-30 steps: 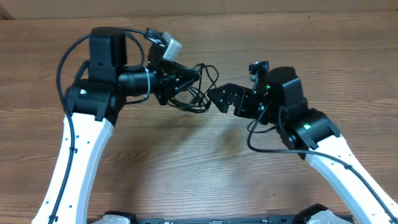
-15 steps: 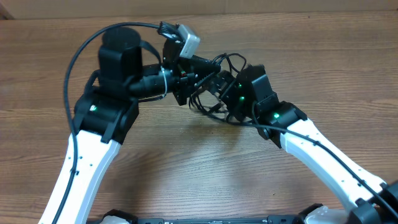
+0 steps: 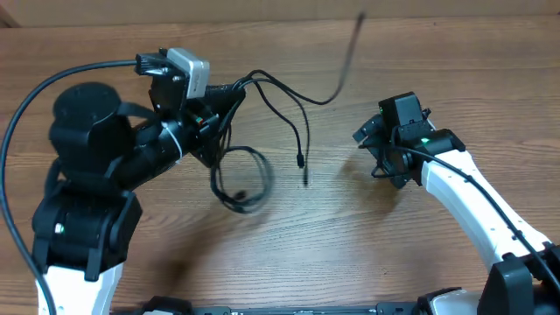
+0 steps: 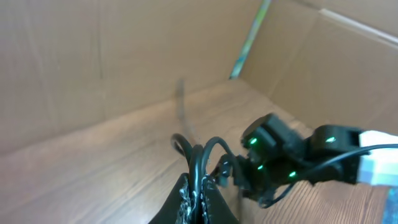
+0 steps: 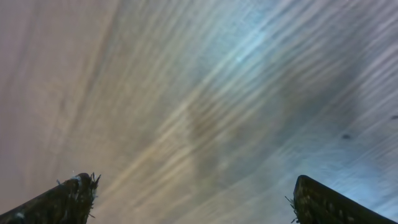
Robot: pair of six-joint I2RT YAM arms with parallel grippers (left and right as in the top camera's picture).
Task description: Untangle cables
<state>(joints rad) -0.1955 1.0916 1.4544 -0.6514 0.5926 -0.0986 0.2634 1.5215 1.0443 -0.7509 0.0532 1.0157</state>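
Your left gripper [image 3: 229, 94] is clamped shut on the cables [image 3: 238, 206], holding them above the worktop [image 3: 350, 254] so the loop and plug ends hang loose — your right gripper [image 5: 193, 193] is wide apart, empty, well clear, probably waiting to take a strand.

A wood-grain table [image 3: 289, 254] — plain tan walls [image 4: 81, 56] rise behind it.

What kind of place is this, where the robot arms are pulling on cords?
Probably a robot practice bench in a lab or workshop, not a home. A left arm and a right arm work at a bare wooden table, plain cardboard walls box it in, and thin black cables are all they handle.
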